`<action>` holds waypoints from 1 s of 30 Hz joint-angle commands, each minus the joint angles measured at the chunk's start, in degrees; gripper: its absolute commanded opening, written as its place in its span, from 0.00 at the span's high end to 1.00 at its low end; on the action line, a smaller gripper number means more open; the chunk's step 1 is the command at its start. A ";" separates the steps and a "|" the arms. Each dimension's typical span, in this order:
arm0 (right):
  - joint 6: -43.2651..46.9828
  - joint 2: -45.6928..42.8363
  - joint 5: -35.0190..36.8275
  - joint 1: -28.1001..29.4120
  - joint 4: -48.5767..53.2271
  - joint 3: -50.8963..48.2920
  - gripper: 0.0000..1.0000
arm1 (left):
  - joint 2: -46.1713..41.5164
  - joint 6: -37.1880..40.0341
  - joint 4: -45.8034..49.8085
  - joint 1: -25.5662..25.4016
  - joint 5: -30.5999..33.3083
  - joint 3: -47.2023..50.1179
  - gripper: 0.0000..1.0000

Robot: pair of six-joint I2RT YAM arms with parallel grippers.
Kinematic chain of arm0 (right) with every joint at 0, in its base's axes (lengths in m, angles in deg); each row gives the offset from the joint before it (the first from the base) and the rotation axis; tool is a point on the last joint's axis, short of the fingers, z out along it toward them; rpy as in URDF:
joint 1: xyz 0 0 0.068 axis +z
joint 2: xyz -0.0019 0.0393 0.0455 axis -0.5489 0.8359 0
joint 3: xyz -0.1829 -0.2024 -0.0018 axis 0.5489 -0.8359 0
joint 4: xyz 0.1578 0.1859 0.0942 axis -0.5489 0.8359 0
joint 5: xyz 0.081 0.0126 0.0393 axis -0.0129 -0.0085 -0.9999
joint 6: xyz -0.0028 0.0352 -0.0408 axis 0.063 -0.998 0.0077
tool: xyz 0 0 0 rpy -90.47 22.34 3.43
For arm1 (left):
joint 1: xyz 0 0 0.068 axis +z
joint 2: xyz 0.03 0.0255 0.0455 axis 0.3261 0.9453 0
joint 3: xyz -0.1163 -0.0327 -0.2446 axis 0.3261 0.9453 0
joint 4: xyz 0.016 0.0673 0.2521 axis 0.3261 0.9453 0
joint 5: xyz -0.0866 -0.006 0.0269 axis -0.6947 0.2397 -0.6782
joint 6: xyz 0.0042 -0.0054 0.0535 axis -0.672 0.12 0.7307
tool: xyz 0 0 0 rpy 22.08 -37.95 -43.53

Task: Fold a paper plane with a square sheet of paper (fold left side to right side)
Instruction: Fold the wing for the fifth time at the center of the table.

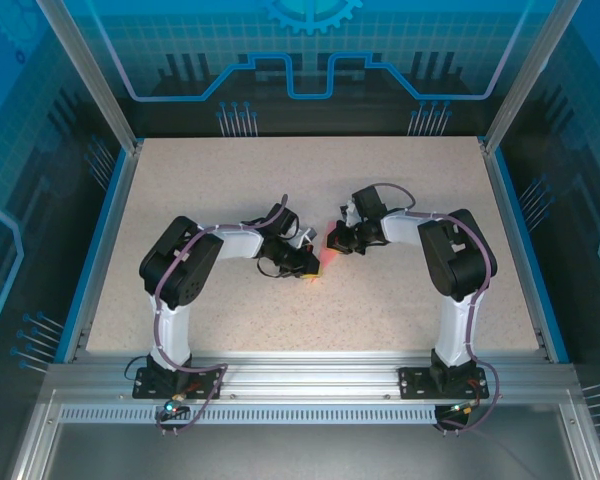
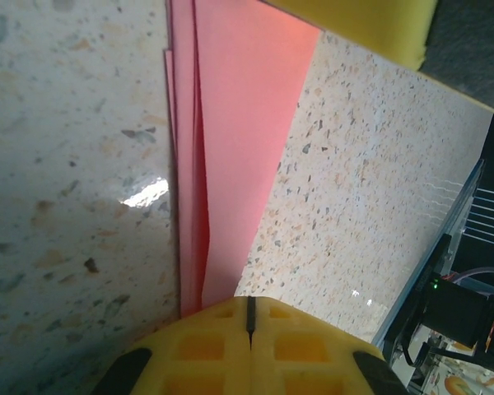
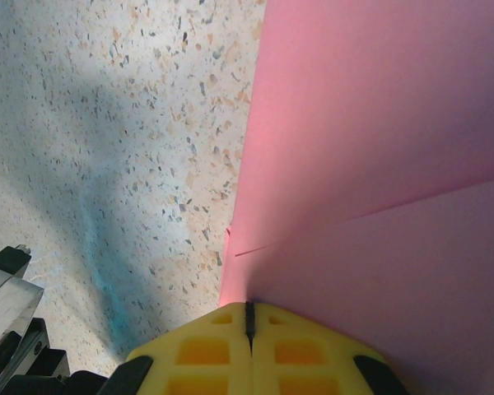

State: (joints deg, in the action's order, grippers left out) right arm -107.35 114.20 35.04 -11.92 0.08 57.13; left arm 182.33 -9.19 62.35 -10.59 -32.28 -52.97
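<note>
The paper plane (image 2: 230, 148), salmon-pink and folded in narrow layers, lies flat at the middle of the speckled counter (image 1: 400, 180); the left tool (image 2: 249, 313), fingers pressed together, meets it from 9 o'clock; the right tool (image 3: 249, 317), likewise closed, sits at its 1 o'clock edge.

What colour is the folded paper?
The folded paper is salmon pink, best seen from the right wrist.

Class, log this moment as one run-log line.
paper: folded, on table | left gripper: shut, at paper | right gripper: shut, at paper
</note>
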 commanded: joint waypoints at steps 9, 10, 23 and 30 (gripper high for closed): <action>1.91 2.90 5.39 0.32 8.17 0.31 0.96 | 0.40 -0.02 0.98 0.54 1.70 2.09 0.98; 1.84 2.90 5.41 0.34 8.26 0.40 0.96 | 0.29 -0.01 1.00 0.73 1.78 2.36 0.98; 2.00 2.90 5.63 0.26 8.58 0.64 0.96 | -2.32 1.14 3.54 2.48 1.77 6.09 1.00; 2.00 2.48 5.44 0.21 7.45 0.36 0.96 | -4.56 1.43 3.28 3.62 1.98 10.02 1.00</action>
State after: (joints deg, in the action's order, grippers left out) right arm -106.30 114.31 35.85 -11.90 3.18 58.35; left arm 178.61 -8.92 60.14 -7.99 -31.86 -46.17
